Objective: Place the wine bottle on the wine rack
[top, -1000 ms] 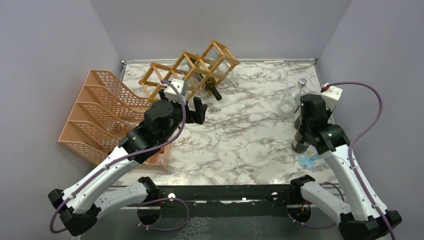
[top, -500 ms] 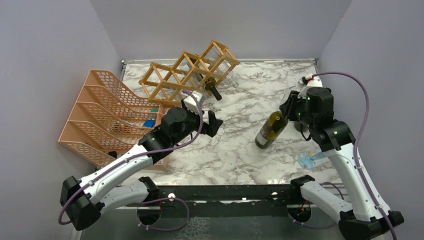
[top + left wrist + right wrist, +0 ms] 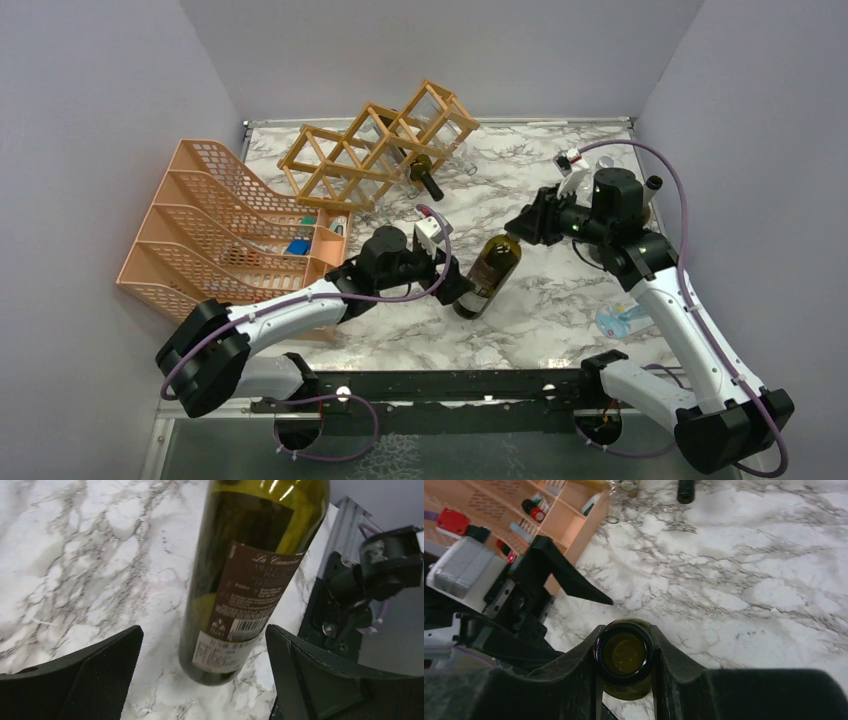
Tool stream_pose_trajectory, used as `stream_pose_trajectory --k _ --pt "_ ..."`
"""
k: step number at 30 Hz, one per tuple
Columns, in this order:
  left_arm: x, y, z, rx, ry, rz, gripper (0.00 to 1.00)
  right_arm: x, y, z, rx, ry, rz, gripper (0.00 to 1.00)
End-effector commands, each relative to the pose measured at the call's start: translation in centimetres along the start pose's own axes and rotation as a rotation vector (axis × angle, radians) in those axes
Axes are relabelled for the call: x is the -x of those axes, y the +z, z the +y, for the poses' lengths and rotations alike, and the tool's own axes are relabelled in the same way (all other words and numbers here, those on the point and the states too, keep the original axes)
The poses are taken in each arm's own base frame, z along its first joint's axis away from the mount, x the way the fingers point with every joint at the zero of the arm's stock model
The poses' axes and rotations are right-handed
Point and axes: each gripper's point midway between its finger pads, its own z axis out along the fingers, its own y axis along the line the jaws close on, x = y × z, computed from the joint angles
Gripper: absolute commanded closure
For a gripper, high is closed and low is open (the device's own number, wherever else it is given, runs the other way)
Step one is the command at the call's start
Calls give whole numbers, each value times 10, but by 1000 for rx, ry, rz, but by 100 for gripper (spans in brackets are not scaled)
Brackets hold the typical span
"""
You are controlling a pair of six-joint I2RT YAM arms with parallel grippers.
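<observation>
The wine bottle (image 3: 488,274) is olive green with a brown label and hangs tilted over the middle of the table, its base low and to the left. My right gripper (image 3: 530,226) is shut on its neck; in the right wrist view the fingers pinch just under the bottle's open mouth (image 3: 624,652). My left gripper (image 3: 456,287) is open at the bottle's base, with one finger on either side of the wine bottle (image 3: 240,580) and not touching it. The wine rack (image 3: 375,140), a tan wooden lattice, stands at the back left.
A second dark bottle (image 3: 426,181) lies in the rack with its neck pointing out. A salmon-pink mesh organizer (image 3: 215,230) holding small items fills the left side. A clear bluish item (image 3: 620,320) lies near the right front edge.
My right gripper has carried the bottle from the right side to the table's middle and tilted it. My left arm has swung from near the rack to the bottle's base, its gripper still open.
</observation>
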Motion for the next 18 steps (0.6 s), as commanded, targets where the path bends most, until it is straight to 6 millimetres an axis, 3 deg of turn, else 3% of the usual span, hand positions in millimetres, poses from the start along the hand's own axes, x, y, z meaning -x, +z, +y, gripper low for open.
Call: stream_pose_trajectory --k 1,7,11,18 --pt "8 3 -42 -244 77 -43 1 26 -5 52 296 -122 -79 99" --pt "7 -4 -55 -322 105 -59 1 28 -8 78 491 -209 -70 99" --pt "9 -11 -60 -346 123 -74 1 26 -22 103 678 -284 -48 99" --pt "21 -30 -65 -335 168 -146 1 37 -40 124 797 -354 -70 99"
